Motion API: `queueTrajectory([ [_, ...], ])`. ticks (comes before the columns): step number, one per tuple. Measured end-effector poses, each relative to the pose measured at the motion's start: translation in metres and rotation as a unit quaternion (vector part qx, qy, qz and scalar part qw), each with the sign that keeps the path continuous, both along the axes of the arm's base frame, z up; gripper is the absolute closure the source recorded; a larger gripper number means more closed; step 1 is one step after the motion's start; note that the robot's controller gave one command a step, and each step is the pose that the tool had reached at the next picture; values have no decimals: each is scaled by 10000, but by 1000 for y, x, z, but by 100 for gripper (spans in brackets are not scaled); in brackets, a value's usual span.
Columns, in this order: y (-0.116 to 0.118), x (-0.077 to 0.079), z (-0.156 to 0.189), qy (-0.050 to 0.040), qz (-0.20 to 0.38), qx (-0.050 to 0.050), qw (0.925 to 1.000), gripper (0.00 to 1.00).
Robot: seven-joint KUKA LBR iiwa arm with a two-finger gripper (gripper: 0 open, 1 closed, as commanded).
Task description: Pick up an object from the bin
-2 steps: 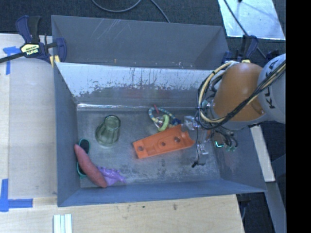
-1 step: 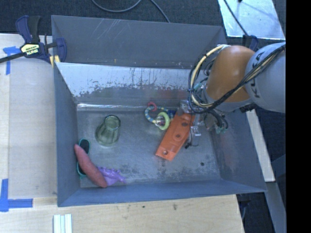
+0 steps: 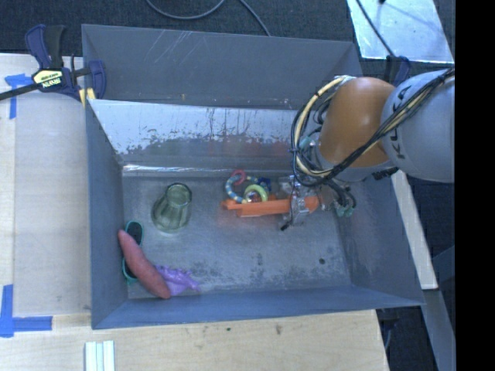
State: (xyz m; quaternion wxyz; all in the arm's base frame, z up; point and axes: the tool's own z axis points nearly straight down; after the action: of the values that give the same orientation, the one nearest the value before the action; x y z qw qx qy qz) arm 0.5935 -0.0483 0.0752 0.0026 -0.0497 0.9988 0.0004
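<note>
Seen from above: a grey metal bin (image 3: 232,76) with sloping walls.

In the lower left corner of its floor, slanted beside the left wall: a long pink-red thing (image 3: 143,265), rounded at both ends. Behind it, partly hidden, something teal (image 3: 134,230), showing near the upper end and again near the lower end. Touching the lower end on the right side: a small pale purple thing (image 3: 182,279), of unclear shape.

A little higher and more to the right, still left of the floor's middle: a clear greenish cup (image 3: 172,207), apart from the other things. Upright or tipped, hard to say.

Near the middle of the floor, close to the back wall: a small heap of coloured rings (image 3: 246,188), blue, green and pink among them. Just below the heap in the frame: an orange bar-shaped thing (image 3: 255,206), lying almost level, with its right part passing under the end effector (image 3: 288,216) and showing again on the far side.

End effector low in the bin, right of the middle, directly at the right part of the orange bar-shaped thing. Touching or only just above, not possible to tell. How far open, and whether gripping anything, also not possible to tell.

In the upper right of the frame: a rounded orange cover (image 3: 352,122) on the wrist, with black and yellow cables (image 3: 305,122) looping around it.
</note>
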Motion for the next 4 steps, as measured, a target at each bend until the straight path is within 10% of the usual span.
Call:
queueTrajectory([
  [4,2,3,58,1,518,0,9987,100],
])
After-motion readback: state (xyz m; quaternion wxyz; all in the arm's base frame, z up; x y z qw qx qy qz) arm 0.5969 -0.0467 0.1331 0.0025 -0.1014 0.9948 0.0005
